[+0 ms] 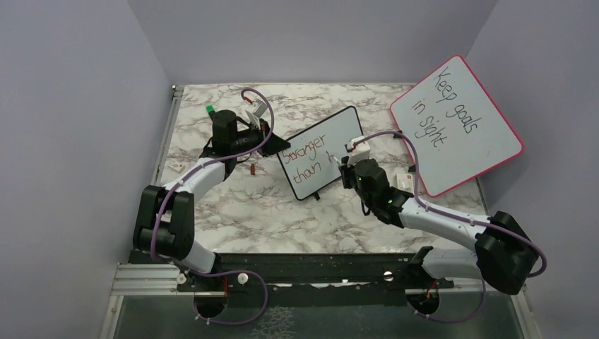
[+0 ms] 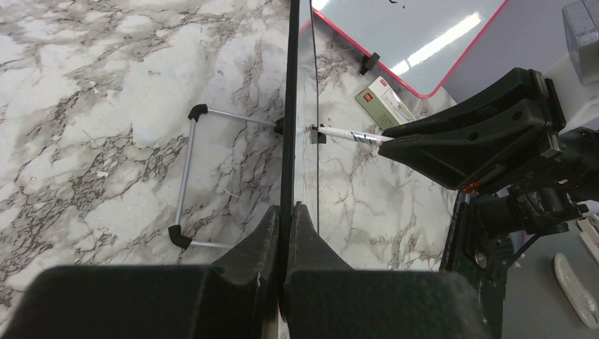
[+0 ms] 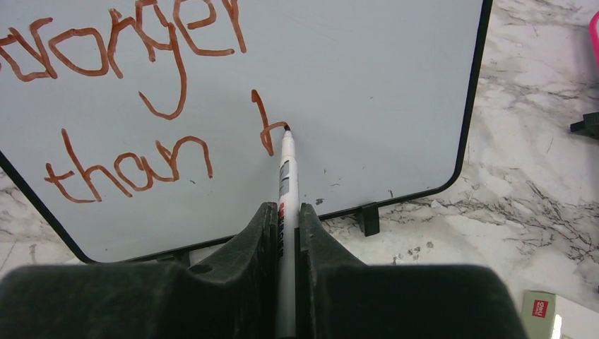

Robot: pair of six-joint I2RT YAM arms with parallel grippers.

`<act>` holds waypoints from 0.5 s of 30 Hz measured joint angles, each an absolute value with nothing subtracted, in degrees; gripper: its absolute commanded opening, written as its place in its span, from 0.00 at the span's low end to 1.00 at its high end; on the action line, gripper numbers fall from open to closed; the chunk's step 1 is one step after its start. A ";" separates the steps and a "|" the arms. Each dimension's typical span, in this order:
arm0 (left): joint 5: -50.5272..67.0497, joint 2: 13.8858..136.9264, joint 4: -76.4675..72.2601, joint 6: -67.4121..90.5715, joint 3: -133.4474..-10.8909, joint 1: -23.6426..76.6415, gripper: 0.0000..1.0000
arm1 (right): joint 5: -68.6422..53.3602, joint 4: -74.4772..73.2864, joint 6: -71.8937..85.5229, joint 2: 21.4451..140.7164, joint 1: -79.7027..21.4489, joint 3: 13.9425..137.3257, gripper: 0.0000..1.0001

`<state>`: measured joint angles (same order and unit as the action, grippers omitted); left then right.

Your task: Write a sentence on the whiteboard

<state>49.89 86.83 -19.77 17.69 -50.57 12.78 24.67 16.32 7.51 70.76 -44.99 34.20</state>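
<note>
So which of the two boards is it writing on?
The small black-framed whiteboard, where the marker tip touches; the pink-framed board stands aside with black writing.

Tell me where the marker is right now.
In the right wrist view the marker, clamped in the right gripper, touches its tip to the whiteboard just right of "than" in the sentence.
</note>
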 measured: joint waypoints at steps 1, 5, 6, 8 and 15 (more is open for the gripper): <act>49.89 86.83 -19.77 17.69 -50.57 12.78 0.00 | 24.67 16.05 7.57 70.70 -44.99 34.20 0.01; 49.89 86.83 -19.75 17.69 -50.57 12.78 0.00 | 24.58 14.83 7.84 70.54 -44.91 34.20 0.01; 49.89 86.83 -19.75 17.69 -50.57 12.78 0.00 | 24.56 14.66 7.92 70.52 -44.88 34.20 0.01; 49.89 86.83 -19.75 17.69 -50.57 12.78 0.00 | 24.38 14.15 7.97 70.46 -44.88 34.20 0.01; 49.89 86.83 -19.70 17.69 -50.57 12.78 0.00 | 22.63 13.32 7.92 70.19 -44.88 34.20 0.01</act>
<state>49.89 86.83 -19.70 17.69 -50.57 12.78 22.63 13.32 7.92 70.19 -44.88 34.20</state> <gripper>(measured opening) 0.024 0.165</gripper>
